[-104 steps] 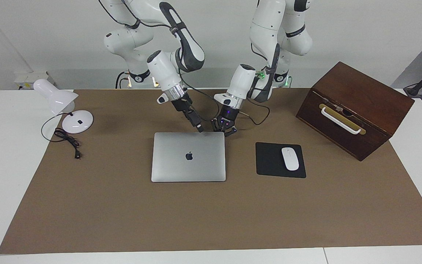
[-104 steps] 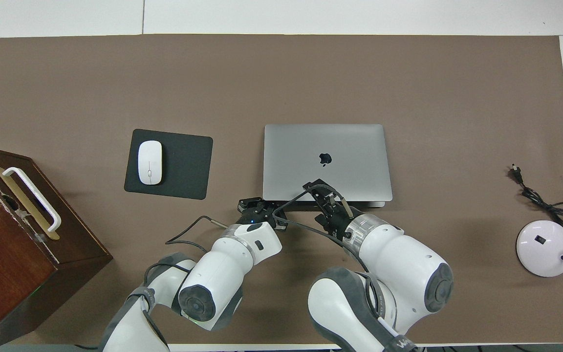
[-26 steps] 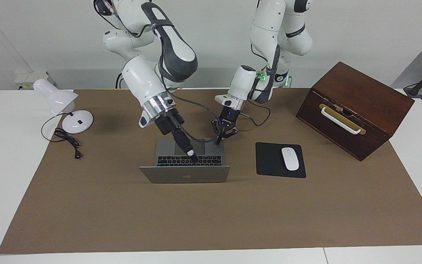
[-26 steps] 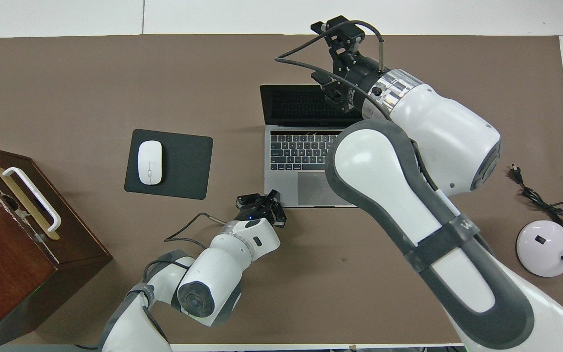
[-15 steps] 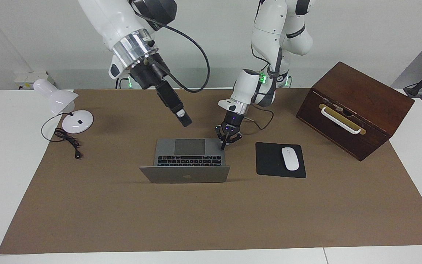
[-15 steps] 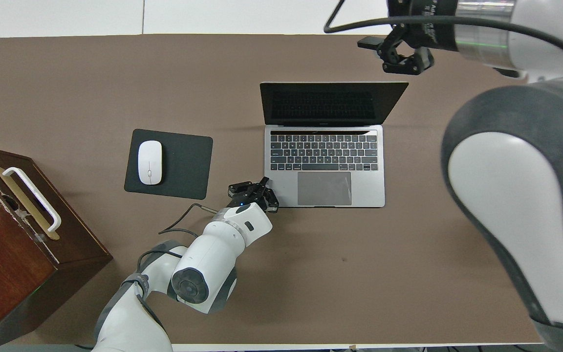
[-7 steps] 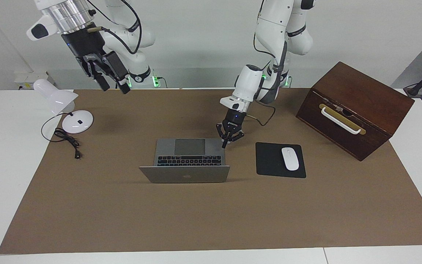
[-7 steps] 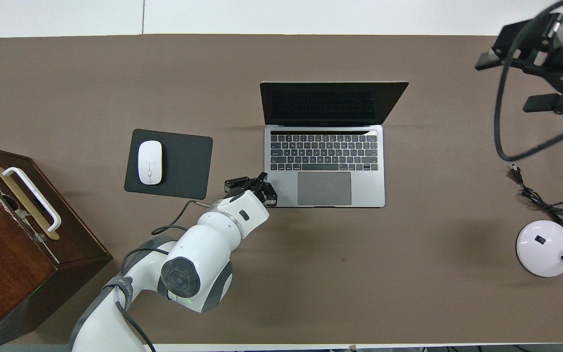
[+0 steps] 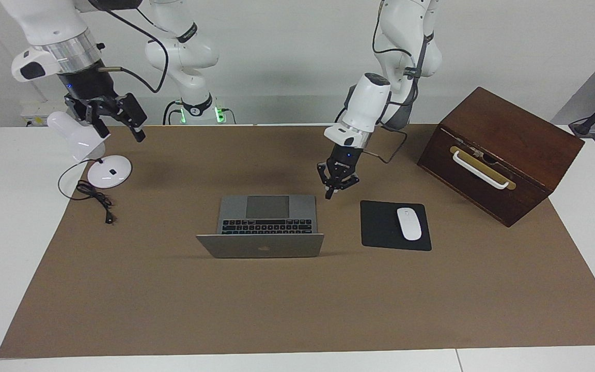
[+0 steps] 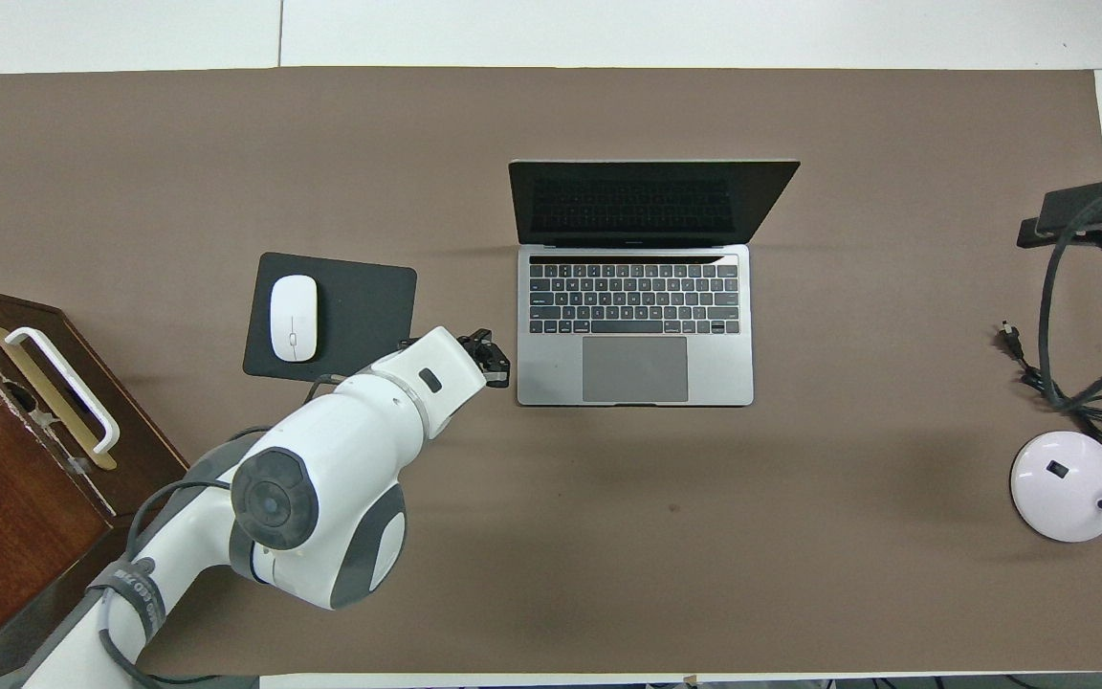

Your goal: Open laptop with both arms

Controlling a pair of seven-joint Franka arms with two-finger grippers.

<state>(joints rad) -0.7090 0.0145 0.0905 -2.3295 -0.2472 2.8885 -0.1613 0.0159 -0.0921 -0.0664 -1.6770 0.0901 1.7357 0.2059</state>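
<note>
The silver-grey laptop stands open in the middle of the brown mat, its lid upright and its black keys and grey trackpad showing in the overhead view. My left gripper hangs a hand's breadth above the mat beside the laptop's near corner toward the left arm's end, shut and empty, clear of the laptop; the overhead view shows it too. My right gripper is raised high over the lamp at the right arm's end, open and empty, and shows at the edge of the overhead view.
A black mouse pad with a white mouse lies beside the laptop toward the left arm's end. A dark wooden box stands past it. A white lamp and its cable sit at the right arm's end.
The lid went from closed to open. My right gripper has risen and swung away over the lamp. My left gripper has lifted off the laptop's corner and moved slightly toward the mouse pad.
</note>
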